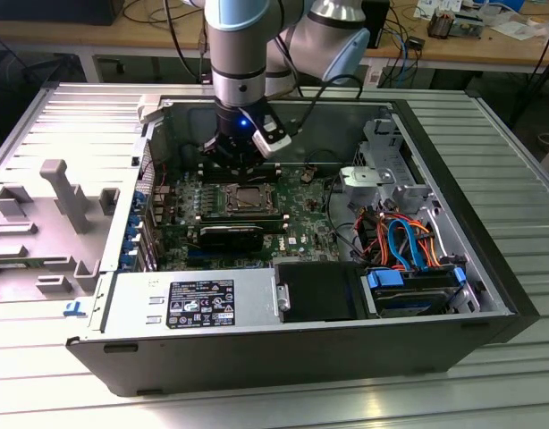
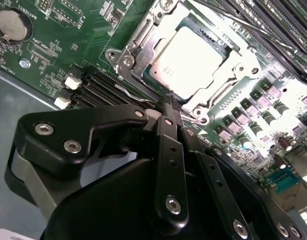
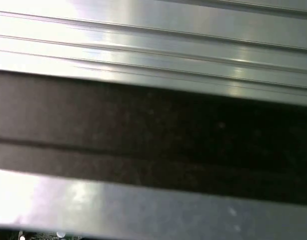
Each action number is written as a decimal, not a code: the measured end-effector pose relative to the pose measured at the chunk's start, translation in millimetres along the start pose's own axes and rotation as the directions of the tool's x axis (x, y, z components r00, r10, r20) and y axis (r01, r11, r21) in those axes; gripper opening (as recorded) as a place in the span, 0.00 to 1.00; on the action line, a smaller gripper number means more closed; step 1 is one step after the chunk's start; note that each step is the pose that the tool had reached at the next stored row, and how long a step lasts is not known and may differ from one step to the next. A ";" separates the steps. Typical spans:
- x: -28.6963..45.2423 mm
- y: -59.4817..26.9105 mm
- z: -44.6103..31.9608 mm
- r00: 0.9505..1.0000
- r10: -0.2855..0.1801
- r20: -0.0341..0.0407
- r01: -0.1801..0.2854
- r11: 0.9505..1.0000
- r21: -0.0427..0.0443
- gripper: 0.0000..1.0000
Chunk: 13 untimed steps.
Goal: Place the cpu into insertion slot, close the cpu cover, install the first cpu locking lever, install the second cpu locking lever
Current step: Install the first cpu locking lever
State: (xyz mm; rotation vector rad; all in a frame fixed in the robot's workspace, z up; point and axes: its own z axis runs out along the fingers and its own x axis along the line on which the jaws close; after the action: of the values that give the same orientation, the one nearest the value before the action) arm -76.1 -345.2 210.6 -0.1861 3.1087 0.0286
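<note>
Silver cpu (image 2: 192,59) seated in insertion slot (image 2: 143,60), cpu cover (image 2: 221,92) down. My claw (image 2: 169,97) pinched narrow, empty, at socket edge; slip risks scraping motherboard (image 2: 58,50).

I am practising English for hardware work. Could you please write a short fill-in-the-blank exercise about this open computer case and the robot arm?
1. The small square silver-grey metal chip sits inside the square metal-rimmed ____.
2. The black pincer hangs above the large ____ motherboard.
3. The round silver coin battery lies ____ the motherboard.
4. The thin silver metal frame plate lies ____ over the chip's edges.

Missing words: socket; green; on; closed
</note>
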 end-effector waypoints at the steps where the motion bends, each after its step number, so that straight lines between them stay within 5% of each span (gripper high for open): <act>1: -0.1 0.3 0.0 1.000 0.000 0.000 0.000 1.000 0.000 0.11; 13: -2.5 5.7 0.3 1.000 -0.006 0.000 0.006 1.000 -0.001 0.11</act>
State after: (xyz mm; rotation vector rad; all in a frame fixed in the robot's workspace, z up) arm -74.4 -339.2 210.4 -0.1949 3.1082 0.0296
